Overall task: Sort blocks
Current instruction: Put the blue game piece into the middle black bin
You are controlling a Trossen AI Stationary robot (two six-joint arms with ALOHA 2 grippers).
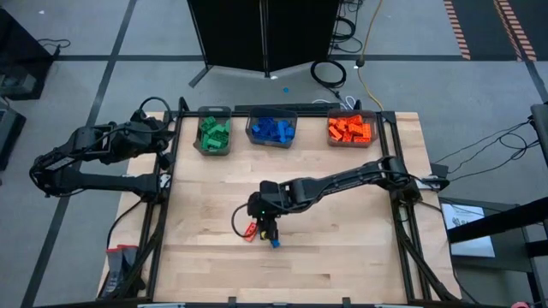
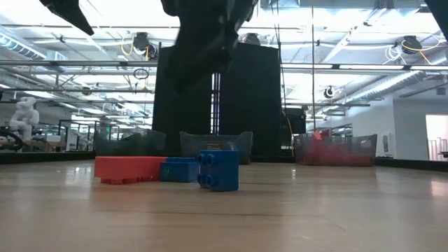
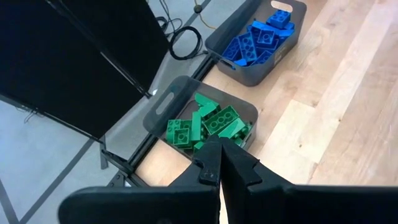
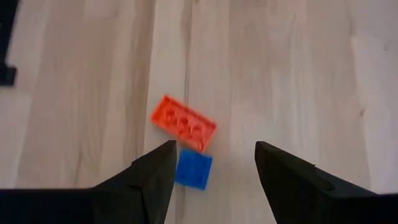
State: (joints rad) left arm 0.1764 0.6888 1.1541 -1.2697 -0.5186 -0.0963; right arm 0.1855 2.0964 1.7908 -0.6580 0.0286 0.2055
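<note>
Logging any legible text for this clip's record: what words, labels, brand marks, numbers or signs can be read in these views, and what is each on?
None can be read in any view.
Orange-red block, blue block: studs only, no lettering visible.
Three bins: no labels seen.
Black cabinet behind the table: no marking legible.
Room beyond the table in the low view: any signs are too small to read.

Three bins (image 1: 271, 129) stand in a row along the far edge of the table (image 1: 342, 222), each holding a heap of blocks (image 1: 350, 129). Well in front of the middle bin, near the table's centre, three loose blocks (image 1: 262, 231) lie close together. The right gripper (image 1: 270, 224) hangs over them. The left gripper (image 3: 219, 163) sits at the leftmost bin's outer side.
</note>
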